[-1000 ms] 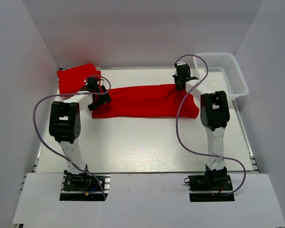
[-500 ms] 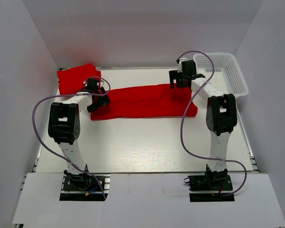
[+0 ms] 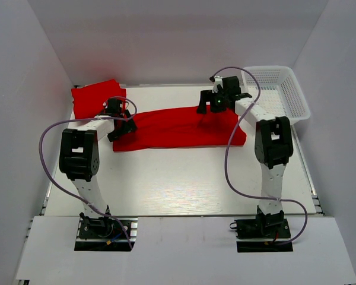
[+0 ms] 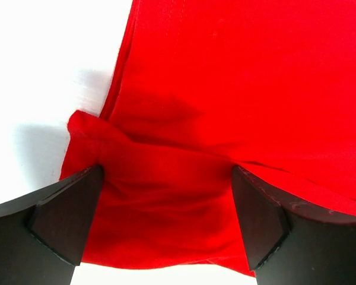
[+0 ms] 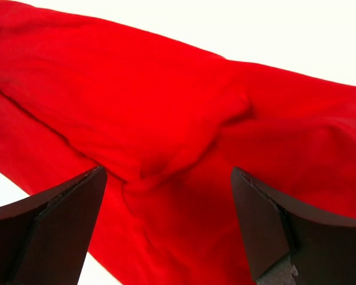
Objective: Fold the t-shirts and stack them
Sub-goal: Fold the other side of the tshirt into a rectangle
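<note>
Left end effector [image 4: 166,172] and right end effector [image 5: 167,172] gape wide, holding nothing, over the long red t-shirt [image 3: 184,126] mid-frame, maybe to fold it.

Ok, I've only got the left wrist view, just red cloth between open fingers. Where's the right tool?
Observer: The right tool hovers over the far edge of the long shirt, toward its right end.
Operator: Gripping anything?
Observer: No, its jaws stand wide open, with the cloth lying loose beneath.
Operator: Any other shirts?
Observer: A second red shirt lies in the far left corner, beyond the left tool.
</note>
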Tool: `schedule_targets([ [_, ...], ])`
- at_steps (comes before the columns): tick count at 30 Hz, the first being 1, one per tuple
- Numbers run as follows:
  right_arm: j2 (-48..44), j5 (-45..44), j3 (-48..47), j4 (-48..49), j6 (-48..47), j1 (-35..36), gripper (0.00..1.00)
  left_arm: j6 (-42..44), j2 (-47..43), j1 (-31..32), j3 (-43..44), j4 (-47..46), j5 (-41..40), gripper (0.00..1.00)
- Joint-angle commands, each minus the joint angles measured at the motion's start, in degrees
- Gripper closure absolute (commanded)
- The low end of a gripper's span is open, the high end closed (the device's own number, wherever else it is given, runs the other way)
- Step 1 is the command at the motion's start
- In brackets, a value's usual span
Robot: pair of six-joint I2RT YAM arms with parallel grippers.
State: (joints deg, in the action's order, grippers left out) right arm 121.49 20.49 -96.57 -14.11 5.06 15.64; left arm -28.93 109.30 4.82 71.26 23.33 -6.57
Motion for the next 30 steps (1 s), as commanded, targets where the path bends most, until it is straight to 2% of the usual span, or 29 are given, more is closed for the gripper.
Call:
schedule_targets([
  [1, 3.13, 4.21, -5.1, -0.83, 3.45, 0.18, 0.09, -0.08, -1.72, -0.6, -1.92, 3.83, 0.77, 0.0],
  [5, 6.21, 4.56, -7.84, -0.13, 5.92, 0.36, 0.14, -0.08, -1.72, -0.6, -1.92, 3.83, 0.77, 0.0],
  [13, 10.6, 0.78, -10.39, 0.31, 9.79, 0.36, 0.45, -0.08, -1.72, -0.6, -2.45, 3.83, 0.77, 0.0],
  [15, 11.66, -0.1, -11.61, 0.4, 10.32, 0.45, 0.48, -0.08, -1.72, -0.6, -2.45, 3.83, 0.77, 0.0],
  [18, 13.33, -1.42, -13.37, -0.39, 11.2, 0.53, 0.69, -0.08, -1.72, -0.6, -2.97, 3.83, 0.77, 0.0],
  [19, 14.12, -1.51, -13.64, -0.39, 11.29, 0.71, 0.86, -0.08, -2.24, -0.6, -2.97, 3.3, 0.77, 0.0],
  [21, 14.12, -0.98, -13.38, 1.01, 11.55, 0.8, 1.0, -0.08, -2.24, -0.6, -2.97, 3.3, 1.29, 0.0],
  [25, 12.89, 0.86, -11.62, 5.48, 8.39, 2.11, 1.0, -0.08, -2.24, -0.6, -2.97, 3.3, 1.29, 0.0],
  [30, 12.01, 2.18, -11.44, 6.11, 1.63, 4.22, 1.0, -0.6, -2.24, -0.6, -3.5, 3.3, 1.29, 0.0],
])
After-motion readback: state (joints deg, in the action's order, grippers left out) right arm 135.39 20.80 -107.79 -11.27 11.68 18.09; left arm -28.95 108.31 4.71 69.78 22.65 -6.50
